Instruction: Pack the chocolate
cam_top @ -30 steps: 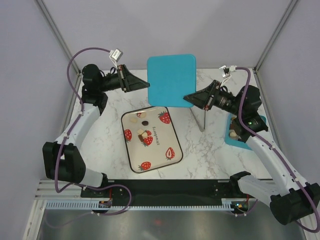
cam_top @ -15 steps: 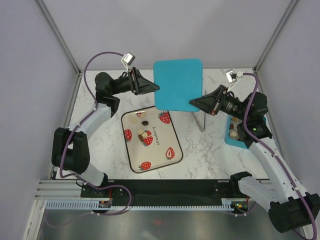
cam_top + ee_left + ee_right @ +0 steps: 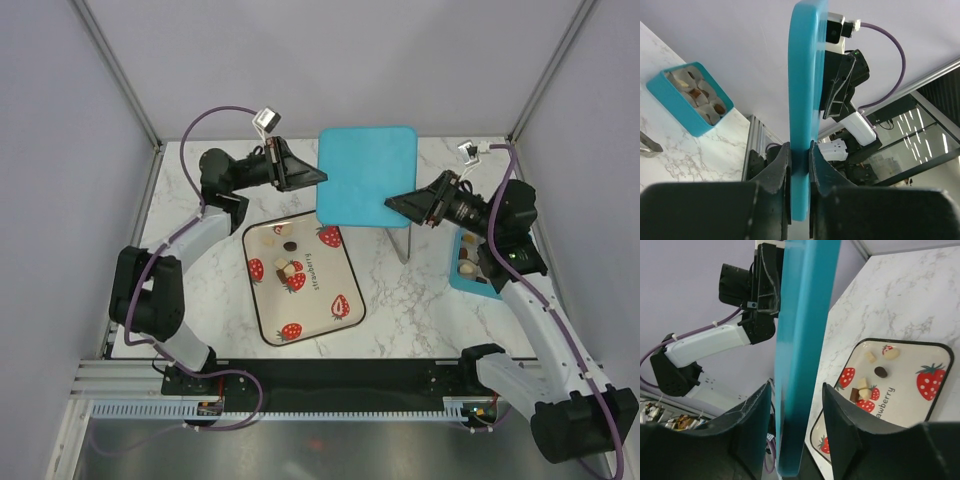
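Note:
A teal lid (image 3: 367,175) hangs flat in the air above the table's far middle. My left gripper (image 3: 322,178) is shut on the lid's left edge; in the left wrist view both fingers press the lid (image 3: 807,100) at the gripper (image 3: 799,155). My right gripper (image 3: 390,203) stands open at the lid's lower right corner, its jaws either side of the lid (image 3: 805,340) with gaps showing at the gripper (image 3: 797,405). Chocolate pieces (image 3: 286,268), dark, tan and cream, lie on the strawberry-print tray (image 3: 320,290). More chocolate sits in the teal box (image 3: 470,262).
The teal box (image 3: 690,97) with paper cups lies at the right edge of the marble table. A grey metal piece (image 3: 405,243) stands between tray and box. The tray (image 3: 910,405) with its chocolate (image 3: 881,371) lies in front and to the left of the lid. Cage walls close in on both sides.
The lid has travelled to the right, carried by the left gripper. The right gripper's jaws have come apart off the lid and that arm has drawn back to the right.

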You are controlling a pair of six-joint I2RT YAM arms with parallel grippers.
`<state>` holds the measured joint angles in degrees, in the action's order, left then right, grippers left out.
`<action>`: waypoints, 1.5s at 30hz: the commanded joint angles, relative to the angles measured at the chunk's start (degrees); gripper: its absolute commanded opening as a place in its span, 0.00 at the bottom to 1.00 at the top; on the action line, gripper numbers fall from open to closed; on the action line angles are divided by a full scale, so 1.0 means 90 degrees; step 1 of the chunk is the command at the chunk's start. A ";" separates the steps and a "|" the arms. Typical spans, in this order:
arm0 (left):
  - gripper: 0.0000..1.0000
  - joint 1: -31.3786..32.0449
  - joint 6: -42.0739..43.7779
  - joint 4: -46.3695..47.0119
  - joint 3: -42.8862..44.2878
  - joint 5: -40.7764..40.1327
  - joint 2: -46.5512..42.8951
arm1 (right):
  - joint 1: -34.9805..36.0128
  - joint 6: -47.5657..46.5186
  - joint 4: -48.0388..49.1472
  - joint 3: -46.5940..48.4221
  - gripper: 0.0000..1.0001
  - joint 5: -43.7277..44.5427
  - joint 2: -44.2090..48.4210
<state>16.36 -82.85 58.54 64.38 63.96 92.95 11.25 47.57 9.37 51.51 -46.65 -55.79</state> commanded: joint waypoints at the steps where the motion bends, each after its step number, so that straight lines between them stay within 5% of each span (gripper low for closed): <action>1: 0.02 0.0407 0.0366 -0.0449 0.0181 -0.0212 -0.0064 | -0.0311 -0.0460 -0.0714 0.0194 0.54 0.0232 0.0319; 5: 0.02 0.0818 0.0368 -0.0529 0.0093 -0.0563 0.0063 | -0.0488 -0.1232 -0.2803 0.0721 0.81 0.1439 0.0515; 10: 0.02 0.1510 0.0406 -0.0479 0.0199 -0.1120 0.0472 | -0.0507 -0.1682 -0.5839 0.1474 0.86 0.5036 0.0914; 21: 0.02 0.2518 -0.0189 0.0760 0.0727 -0.1902 0.2063 | -0.0517 -0.1564 -0.6812 0.1182 0.94 0.8959 0.2087; 25: 0.02 0.2878 0.0083 0.0449 0.1370 -0.2009 0.2582 | -0.0507 -0.1750 -0.6686 0.1279 0.95 0.9752 0.1943; 36: 0.02 0.3250 0.0777 -0.0295 0.2173 -0.2527 0.3598 | -0.0780 -0.2287 -0.6158 0.2626 0.82 0.9258 0.0126; 41: 0.02 0.3270 0.0768 -0.0430 0.2533 -0.2547 0.4056 | -0.2038 -0.2580 -0.6021 0.2637 0.79 0.8068 -0.0314; 45: 0.02 0.3406 0.0933 -0.0908 0.3381 -0.2479 0.4476 | -0.4036 -0.2844 -0.5807 0.2276 0.72 0.6479 -0.0792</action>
<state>45.63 -78.08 51.05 88.07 42.39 131.37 -16.14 24.60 -45.45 73.23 23.75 -60.86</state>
